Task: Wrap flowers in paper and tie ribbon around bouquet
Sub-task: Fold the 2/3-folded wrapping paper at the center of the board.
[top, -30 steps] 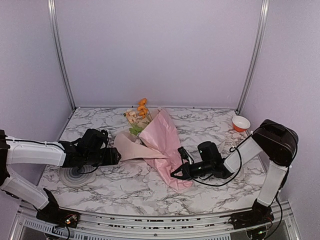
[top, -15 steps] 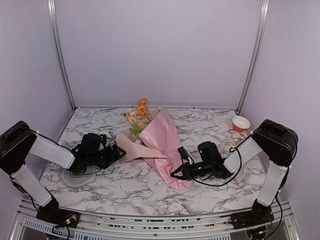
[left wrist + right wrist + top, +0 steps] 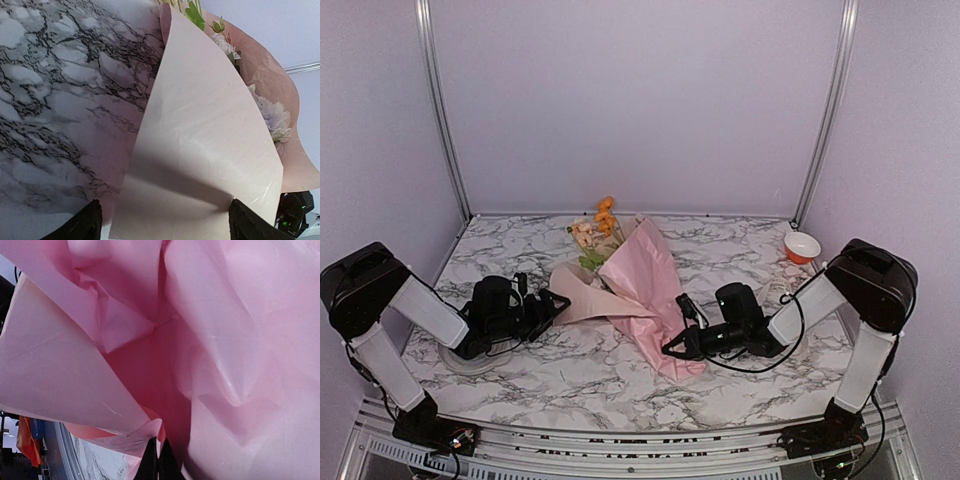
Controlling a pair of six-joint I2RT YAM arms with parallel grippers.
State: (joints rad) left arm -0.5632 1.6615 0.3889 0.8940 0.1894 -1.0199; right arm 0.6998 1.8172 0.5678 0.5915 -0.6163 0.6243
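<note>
Paper (image 3: 642,278) between wide-spread left claw (image 3: 556,300) and closed right claw (image 3: 670,351).

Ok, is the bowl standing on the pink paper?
No, the bowl stands on the bare table near the far right corner, well apart from the paper.

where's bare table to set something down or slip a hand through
Bare marble table lies between the pale pink wrapping paper and the red-and-white bowl, and along the near edge. Crowded where left gripper and right gripper flank the paper.
</note>
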